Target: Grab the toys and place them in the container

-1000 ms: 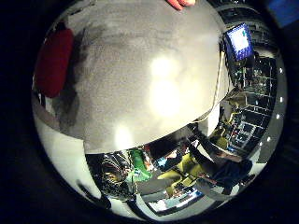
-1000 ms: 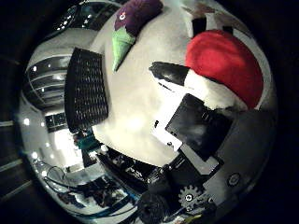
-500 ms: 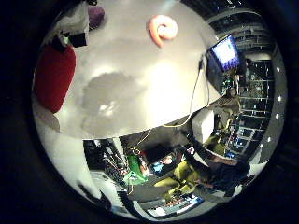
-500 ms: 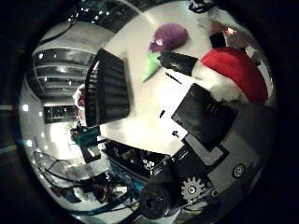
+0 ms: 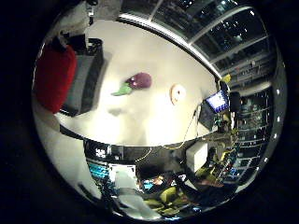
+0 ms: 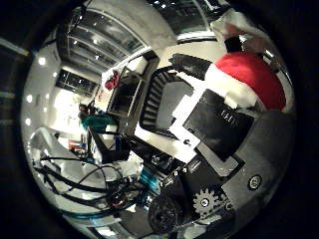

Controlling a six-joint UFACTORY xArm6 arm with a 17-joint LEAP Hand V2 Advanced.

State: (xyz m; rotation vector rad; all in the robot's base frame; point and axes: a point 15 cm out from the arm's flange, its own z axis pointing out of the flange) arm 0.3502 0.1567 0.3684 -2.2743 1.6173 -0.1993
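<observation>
Toys: red soft plush toy held in the curled fingers of the hand, near the black slatted plastic container.
Handling: likely light, squashy; grip mid-body.
Remaining: purple plush eggplant and pale ring-shaped toy lie on the white table, apart.
Container contents: none visible.

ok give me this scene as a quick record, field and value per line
held item: red and white plush toy, robot hand fingers curled round it
container: black slatted crate on the white table
hand position: raised, toy beside the crate, not yet inside
toys left on table: purple eggplant with green stem; pale ring-shaped toy
spacing: eggplant and ring apart, both outside the crate
crate contents: none visible
</observation>
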